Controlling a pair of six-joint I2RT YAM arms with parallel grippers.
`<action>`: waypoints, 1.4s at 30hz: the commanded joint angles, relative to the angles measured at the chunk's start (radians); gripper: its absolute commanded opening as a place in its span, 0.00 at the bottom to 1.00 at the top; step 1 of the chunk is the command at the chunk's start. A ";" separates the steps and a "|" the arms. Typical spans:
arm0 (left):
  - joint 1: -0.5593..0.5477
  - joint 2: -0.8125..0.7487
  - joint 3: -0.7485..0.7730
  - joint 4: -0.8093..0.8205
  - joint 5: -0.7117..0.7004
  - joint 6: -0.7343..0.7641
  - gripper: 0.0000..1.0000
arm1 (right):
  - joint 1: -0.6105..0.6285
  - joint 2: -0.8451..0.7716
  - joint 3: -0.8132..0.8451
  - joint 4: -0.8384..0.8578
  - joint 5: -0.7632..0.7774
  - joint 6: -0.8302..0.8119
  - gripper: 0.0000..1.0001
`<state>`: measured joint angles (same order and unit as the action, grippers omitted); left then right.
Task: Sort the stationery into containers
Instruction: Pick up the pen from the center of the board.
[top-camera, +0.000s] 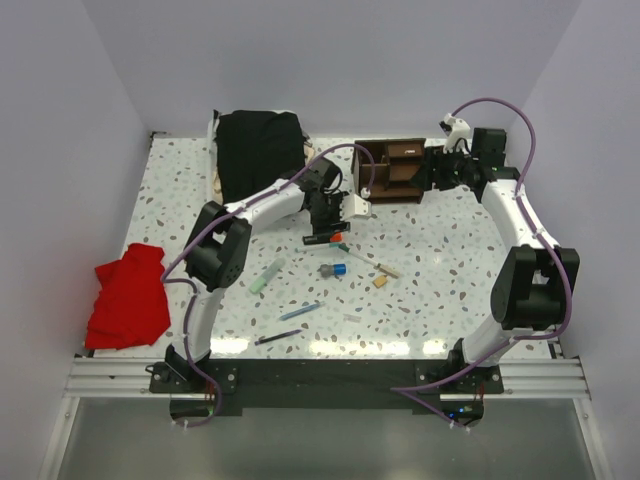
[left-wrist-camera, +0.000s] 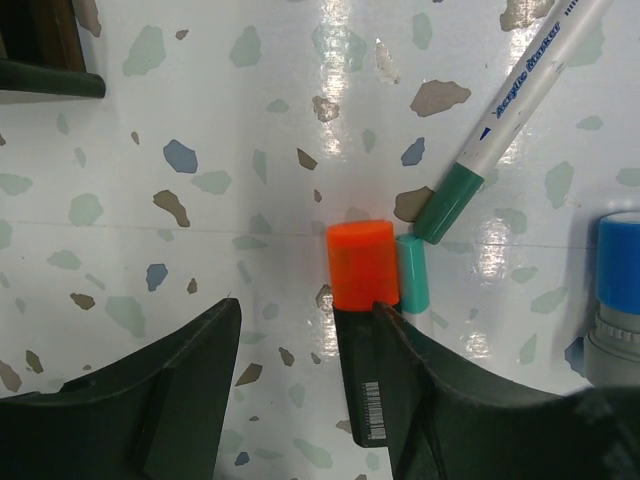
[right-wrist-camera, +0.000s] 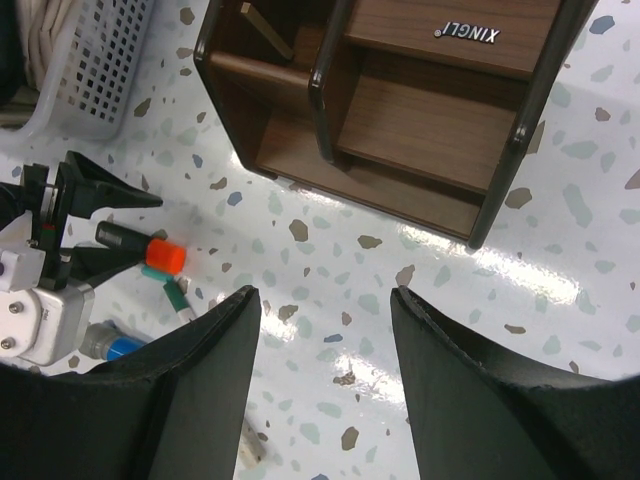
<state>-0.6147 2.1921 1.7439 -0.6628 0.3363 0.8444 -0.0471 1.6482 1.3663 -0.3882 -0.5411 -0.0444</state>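
the left gripper (left-wrist-camera: 305, 325) sits open astride the black marker (left-wrist-camera: 361, 335), nothing gripped yet, marker lengthwise between the fingers.

Pale lilac walls (top-camera: 330, 60) enclose a glossy speckled terrazzo table (top-camera: 440, 260).

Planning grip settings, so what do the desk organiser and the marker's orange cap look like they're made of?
Desk organiser: looks like dark brown wood or wood veneer, satin finish; grain lines show on its shelves. Orange cap: probably plastic, smooth and matte; uniform colour, moulded edge.
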 joint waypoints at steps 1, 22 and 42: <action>0.001 -0.020 0.036 -0.014 0.027 -0.048 0.61 | -0.004 -0.028 -0.009 0.018 -0.016 0.012 0.59; -0.023 0.012 -0.046 0.147 -0.037 -0.064 0.58 | -0.005 -0.033 -0.010 -0.003 -0.019 -0.014 0.59; -0.025 0.043 -0.018 0.002 0.040 -0.117 0.09 | -0.011 0.013 0.037 -0.051 -0.031 -0.026 0.59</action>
<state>-0.6357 2.2086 1.6886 -0.5865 0.3389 0.7586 -0.0547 1.6497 1.3590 -0.4129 -0.5442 -0.0639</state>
